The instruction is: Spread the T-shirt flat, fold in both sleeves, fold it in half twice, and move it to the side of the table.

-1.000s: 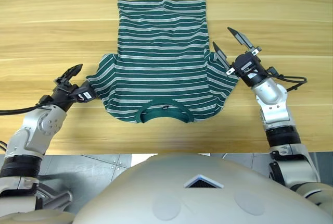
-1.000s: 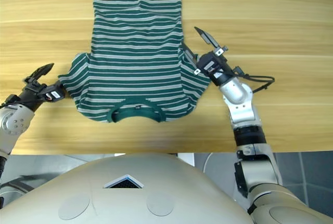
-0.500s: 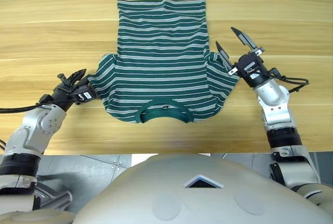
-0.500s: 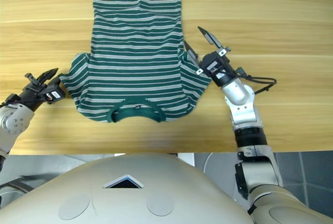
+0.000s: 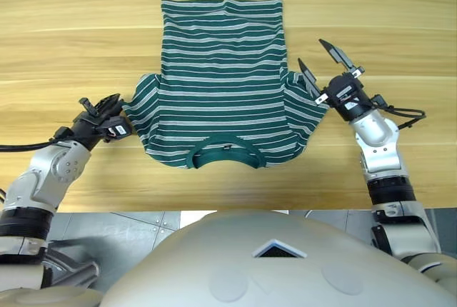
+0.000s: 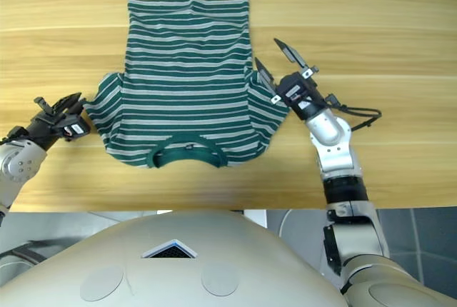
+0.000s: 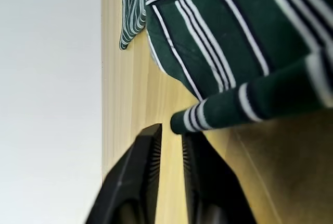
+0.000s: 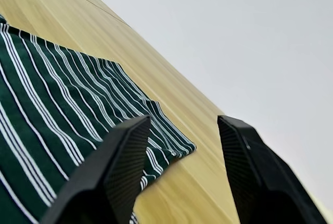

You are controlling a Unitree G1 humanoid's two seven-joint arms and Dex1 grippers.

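A green T-shirt (image 5: 223,82) with white stripes lies on the wooden table (image 5: 400,28), collar toward me and hem at the far side. Both sleeves are spread out to the sides. My left gripper (image 5: 108,109) sits at the tip of the left sleeve (image 5: 141,100). In the left wrist view its fingers (image 7: 151,146) stand almost together with nothing between them, and the sleeve cuff (image 7: 234,107) lies just past their tips. Beside the right sleeve (image 5: 300,103) my right gripper (image 5: 321,66) is raised and open, empty; the right wrist view looks past it over the shirt (image 8: 47,104).
Bare table stretches to the left (image 5: 57,36) and right of the shirt and beyond the hem. The table's near edge (image 5: 214,205) runs just behind the collar, with grey floor below it. A black cable (image 5: 403,116) loops off my right wrist.
The left gripper's fingers have come together from open, and it has stayed at the left sleeve. The right gripper has drifted slightly to the right, still open. The shirt lies unchanged.
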